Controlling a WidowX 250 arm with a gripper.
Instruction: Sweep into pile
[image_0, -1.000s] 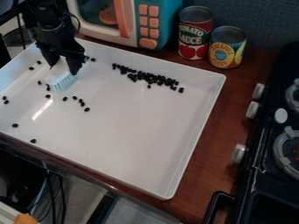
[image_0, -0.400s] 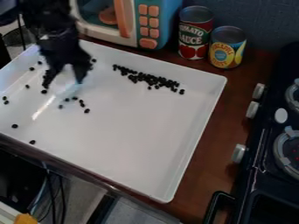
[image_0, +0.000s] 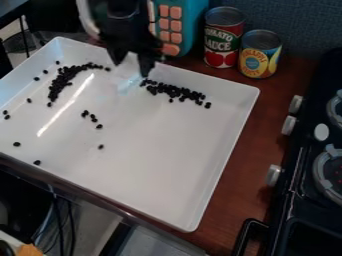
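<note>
Gripper: so the black two-finger gripper (image_0: 131, 69) is hanging over the far edge of the tray, left of its middle, fingers standing apart with the brush between them, so it's gripping that
Brush: the pale blue-bristled brush (image_0: 128, 86) is pointing down into the tray, just beside the left end of the bean row
Beans, main row: loads of small black beans (image_0: 175, 92) are lying in a slanting row along the far edge, running toward the far right corner
Beans, second bunch: a curved bunch is sitting near the far left corner
Beans, strays: a handful are lying left of the middle, others are dotting the left side, and a couple are sitting by the near edge
Tray: the big white plastic tray (image_0: 143, 165) is resting on the reddish-brown wooden tabletop (image_0: 242, 175)
Behind: a teal toy microwave (image_0: 196, 22) is standing next to a red-and-green labelled can (image_0: 224, 40) and a shorter yellow-and-blue one (image_0: 260, 56)
Right: a black toy stove (image_0: 300, 180) is sitting there
</note>
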